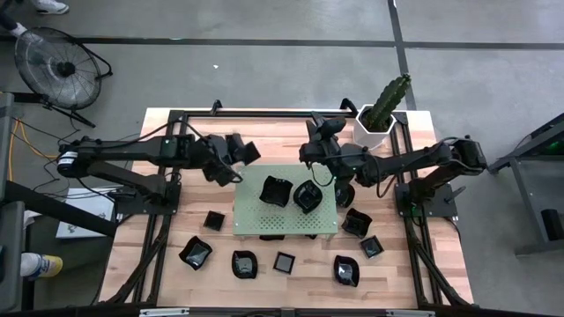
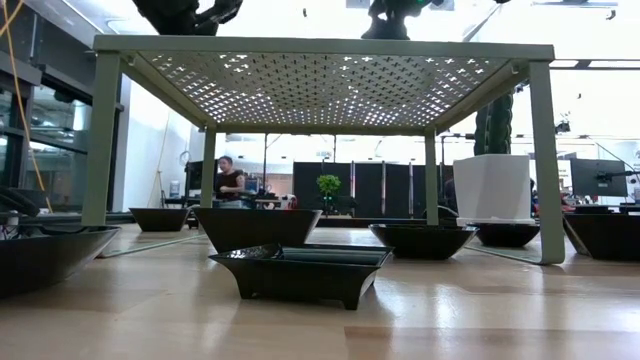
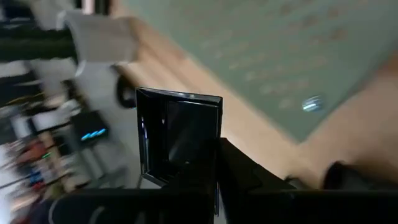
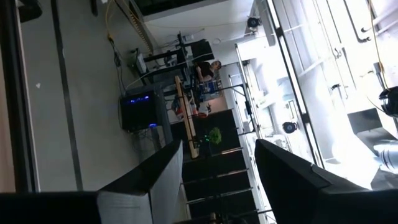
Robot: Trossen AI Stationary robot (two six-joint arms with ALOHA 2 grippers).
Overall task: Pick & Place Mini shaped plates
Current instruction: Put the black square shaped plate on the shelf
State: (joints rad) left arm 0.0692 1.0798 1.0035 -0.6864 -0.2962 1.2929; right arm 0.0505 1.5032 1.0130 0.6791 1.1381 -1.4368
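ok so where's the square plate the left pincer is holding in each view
high view: square plate held in the shut left pincer, raised just off the green perforated board's upper left corner.
low view: not clearly made out; the left pincer is a dark shape cut off at the top edge, left of centre, above the board.
left wrist view: centre, plate clamped on edge, board beyond.
right wrist view: not in it.
shared landmark: the green board.

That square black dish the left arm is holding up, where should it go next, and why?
Probably a short carry toward the green board, then down to set it there. The left gripper is shut on the square dish, just off the board's corner. Two dishes already sit on the board; the right gripper is open and empty.
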